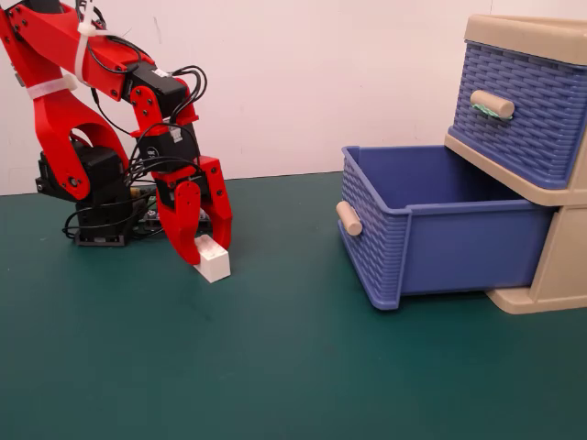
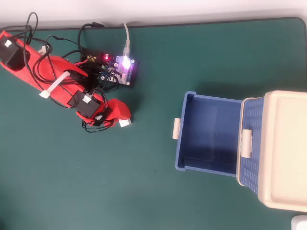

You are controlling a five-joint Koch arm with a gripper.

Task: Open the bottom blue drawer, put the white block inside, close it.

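Green matting (image 1: pixel 275 367) covers the table below a white wall, and at the left of the fixed view the red Koch arm's gripper (image 1: pixel 206 247) points down with its jaws closed around the white block (image 1: pixel 214 260), which rests on the mat. Just above it in the overhead view sits a lit controller board (image 2: pixel 122 69). At right, the bottom blue drawer (image 1: pixel 431 229) stands pulled open from the beige unit (image 1: pixel 550 266), under the closed upper drawer (image 1: pixel 518 101) whose handle bears green tape.

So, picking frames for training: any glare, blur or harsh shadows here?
Fixed view: sharp, even light, soft shadows under the drawer and block. Overhead view: softer focus, the lit board blooms purple-white, and the hand mostly hides the block.
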